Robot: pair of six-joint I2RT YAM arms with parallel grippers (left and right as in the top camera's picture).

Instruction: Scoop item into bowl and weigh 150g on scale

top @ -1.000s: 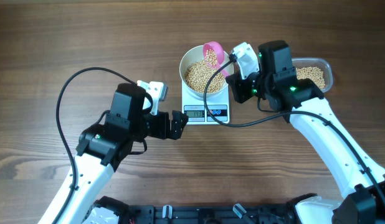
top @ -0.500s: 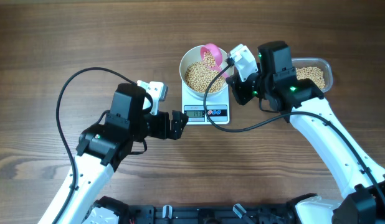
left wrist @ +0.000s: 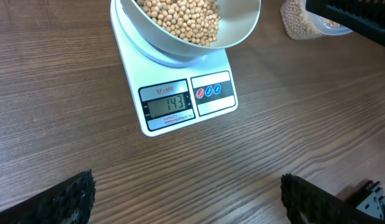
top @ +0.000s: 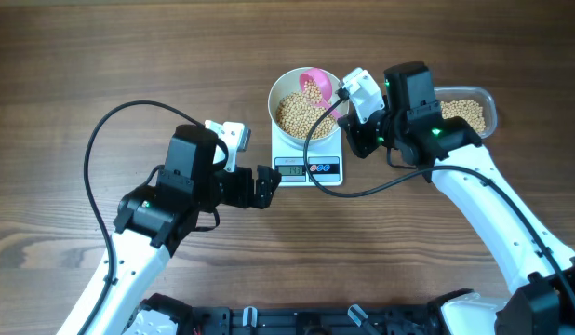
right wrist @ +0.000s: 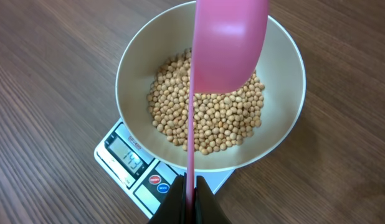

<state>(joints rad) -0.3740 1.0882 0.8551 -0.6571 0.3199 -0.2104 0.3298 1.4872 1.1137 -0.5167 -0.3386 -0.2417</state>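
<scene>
Since the beans (right wrist: 208,124) look light, hard and free-rolling, my right gripper (right wrist: 191,190) pinches the pink scoop (right wrist: 230,43) by its thin handle; my left gripper (left wrist: 186,199) gapes empty.

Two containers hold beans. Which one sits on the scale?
The round white bowl, on the scale under the pink scoop. The clear tub sits on the table itself.

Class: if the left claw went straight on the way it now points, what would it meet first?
Most likely the scale, at its display end: it lies straight ahead of the open left claw. Height is unclear, so it could reach the bowl.
</scene>
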